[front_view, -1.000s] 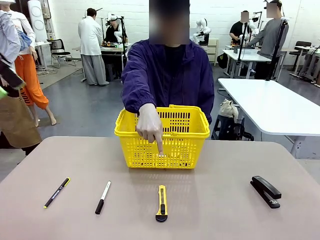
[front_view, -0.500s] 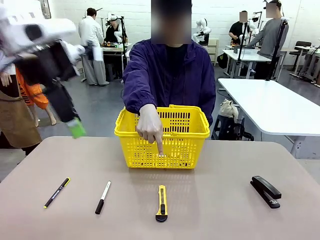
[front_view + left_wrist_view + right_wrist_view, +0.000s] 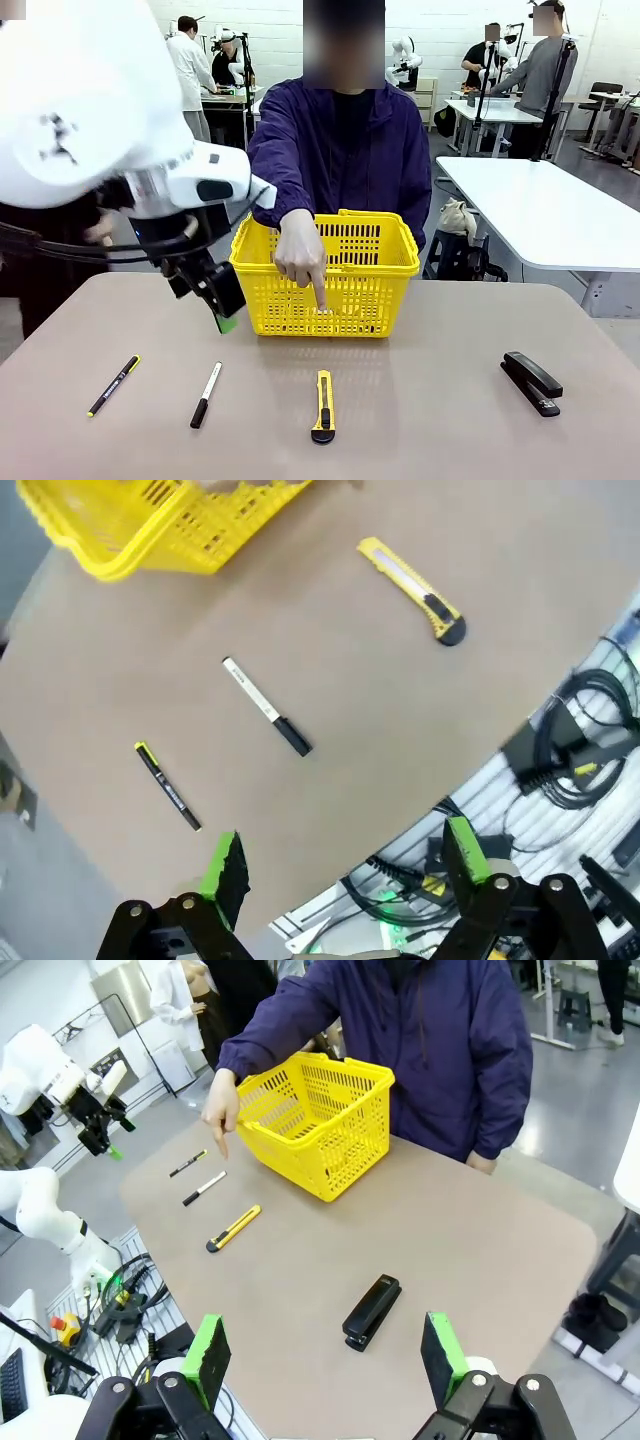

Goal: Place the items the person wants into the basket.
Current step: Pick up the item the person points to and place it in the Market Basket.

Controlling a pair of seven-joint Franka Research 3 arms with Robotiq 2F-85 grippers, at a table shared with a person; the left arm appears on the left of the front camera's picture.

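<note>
This is a robotics lab: a big open room with a grey floor (image 3: 575, 1080), white walls (image 3: 280, 30) and long white worktables (image 3: 540, 210). A person in a white coat (image 3: 203, 75) stands at a bench in the back. Bundled cables (image 3: 570, 750) and a red stop button (image 3: 62, 1326) sit below the table edge.

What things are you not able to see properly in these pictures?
- Floor of the basket, front view: its lattice wall and the person's hand cover it.
- The basket, left wrist view: cut off by the top edge.
- Print on the pen and marker, front view: too small to read.
</note>
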